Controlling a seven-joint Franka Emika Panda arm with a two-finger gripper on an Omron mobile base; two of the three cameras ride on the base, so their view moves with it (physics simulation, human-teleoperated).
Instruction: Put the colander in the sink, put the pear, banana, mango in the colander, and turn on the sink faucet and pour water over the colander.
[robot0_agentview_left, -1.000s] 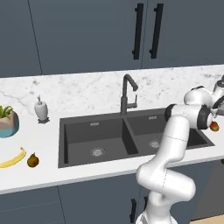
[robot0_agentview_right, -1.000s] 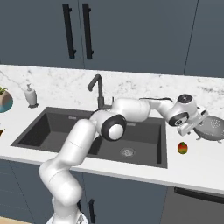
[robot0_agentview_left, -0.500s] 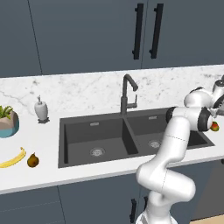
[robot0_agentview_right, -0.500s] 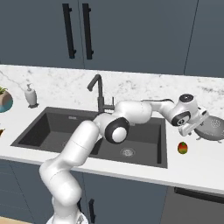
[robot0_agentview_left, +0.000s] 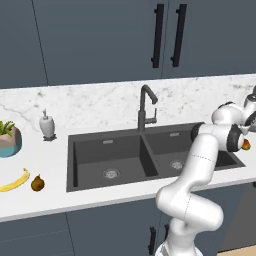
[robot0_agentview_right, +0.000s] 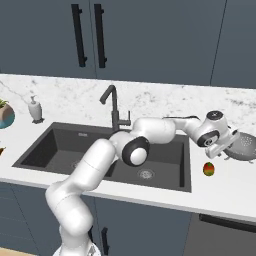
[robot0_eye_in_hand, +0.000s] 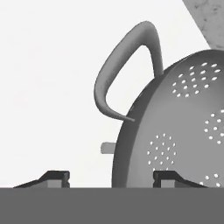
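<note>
Here, in the left base view, we see the dark grey rectangular double-basin sink (robot0_agentview_left: 150, 155) set into the white marble table (robot0_agentview_left: 90, 107), with the tall dark angular faucet (robot0_agentview_left: 145, 107) behind the divider. Near the table's front edge at far left lie the long curved yellow banana (robot0_agentview_left: 14, 181) and, just beside it, the small brownish pear (robot0_agentview_left: 37, 183). The arm reaches to the right edge of this view, where a sliver of the red-orange and green mango (robot0_agentview_left: 246, 145) shows beside it.

In the right base view, we see the gripper (robot0_agentview_right: 223, 151) at the near rim of the silvery-grey perforated metal colander (robot0_agentview_right: 244, 146), which sits on the table right of the sink. The mango (robot0_agentview_right: 209, 169) lies on the table in front of the gripper, apart from the colander. Open marble runs behind the colander.

In the hand view, we see the colander's (robot0_eye_in_hand: 175, 127) rim standing between the two dark fingertips (robot0_eye_in_hand: 168, 177), its looped side handle arching above. The jaws are open around the rim; we cannot tell whether the pads touch it.
</note>
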